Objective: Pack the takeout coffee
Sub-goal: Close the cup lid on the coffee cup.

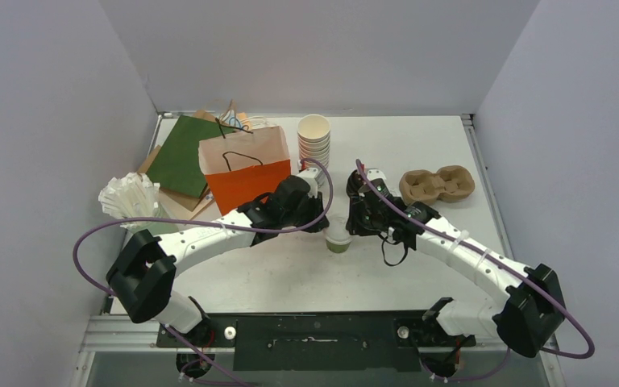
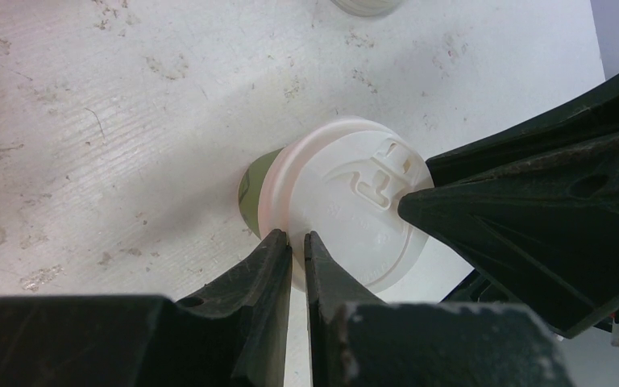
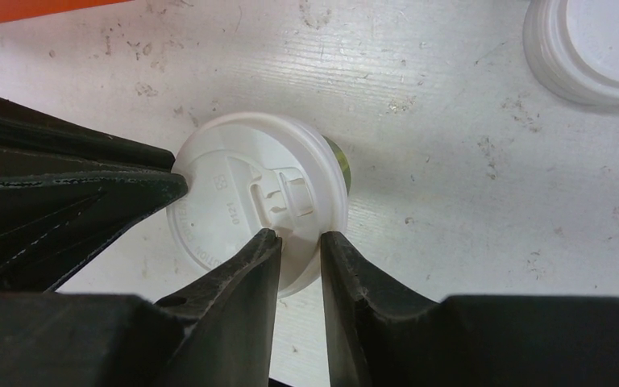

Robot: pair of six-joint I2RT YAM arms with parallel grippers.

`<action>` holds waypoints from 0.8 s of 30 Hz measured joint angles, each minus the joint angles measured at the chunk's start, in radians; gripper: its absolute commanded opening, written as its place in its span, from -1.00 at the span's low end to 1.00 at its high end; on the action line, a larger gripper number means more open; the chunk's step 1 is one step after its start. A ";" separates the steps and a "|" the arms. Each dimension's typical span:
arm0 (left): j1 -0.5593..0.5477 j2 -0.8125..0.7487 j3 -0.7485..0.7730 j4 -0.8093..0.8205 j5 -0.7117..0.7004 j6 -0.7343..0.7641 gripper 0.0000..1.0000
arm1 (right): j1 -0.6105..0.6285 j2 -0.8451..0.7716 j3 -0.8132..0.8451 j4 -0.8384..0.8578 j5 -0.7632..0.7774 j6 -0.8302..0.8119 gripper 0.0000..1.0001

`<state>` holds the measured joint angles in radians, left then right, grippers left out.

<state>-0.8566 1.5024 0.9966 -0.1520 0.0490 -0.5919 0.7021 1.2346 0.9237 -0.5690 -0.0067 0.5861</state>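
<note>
One takeout coffee (image 1: 338, 244) stands mid-table, an olive-green paper cup (image 2: 256, 189) under a white lid (image 2: 346, 193). My two grippers meet over it from opposite sides. The left gripper (image 2: 298, 235) is almost fully closed, its tips pinching the lid's near rim. The right gripper (image 3: 298, 235) is closed narrowly on the raised edge of the lid (image 3: 242, 185) beside the sip hole. In the top view the left gripper (image 1: 325, 226) sits at the cup's left and the right gripper (image 1: 353, 226) at its right. Each wrist view shows the other arm's fingers (image 2: 467, 210) touching the lid.
An orange paper bag (image 1: 246, 181) stands behind the left arm, with a green bag (image 1: 184, 149) lying beyond it. A stack of lidless white cups (image 1: 314, 139) is at the back centre. A cardboard cup carrier (image 1: 437, 184) lies at right. Loose white lids (image 3: 592, 44) lie near the cup.
</note>
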 measured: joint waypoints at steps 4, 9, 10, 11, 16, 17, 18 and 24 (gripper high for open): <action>0.000 0.000 -0.005 0.013 0.000 -0.001 -0.80 | 0.000 -0.017 -0.022 0.023 0.000 0.012 -0.41; 0.000 0.000 -0.010 0.025 0.000 -0.002 -0.80 | 0.000 -0.037 -0.049 0.053 -0.001 0.030 -0.36; 0.000 0.000 -0.011 0.025 -0.001 -0.002 -0.80 | 0.000 -0.042 -0.055 0.060 -0.001 0.033 -0.36; 0.000 0.000 -0.011 0.026 0.000 -0.002 -0.80 | 0.000 -0.045 -0.059 0.065 -0.002 0.036 -0.35; 0.000 0.000 -0.013 0.029 -0.001 -0.003 -0.80 | -0.001 -0.058 -0.077 0.087 -0.002 0.049 -0.35; 0.000 0.000 -0.013 0.029 -0.001 -0.003 -0.80 | -0.001 -0.059 -0.079 0.090 -0.002 0.052 -0.35; 0.000 0.000 -0.013 0.030 -0.001 -0.003 -0.80 | -0.001 -0.060 -0.081 0.092 -0.002 0.054 -0.35; 0.000 -0.001 -0.021 0.043 -0.001 -0.004 -0.80 | -0.001 -0.066 -0.093 0.106 -0.002 0.060 -0.35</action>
<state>-0.8566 1.5017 0.9756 -0.1093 0.0483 -0.5957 0.7010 1.1683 0.8303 -0.4633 -0.0086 0.6456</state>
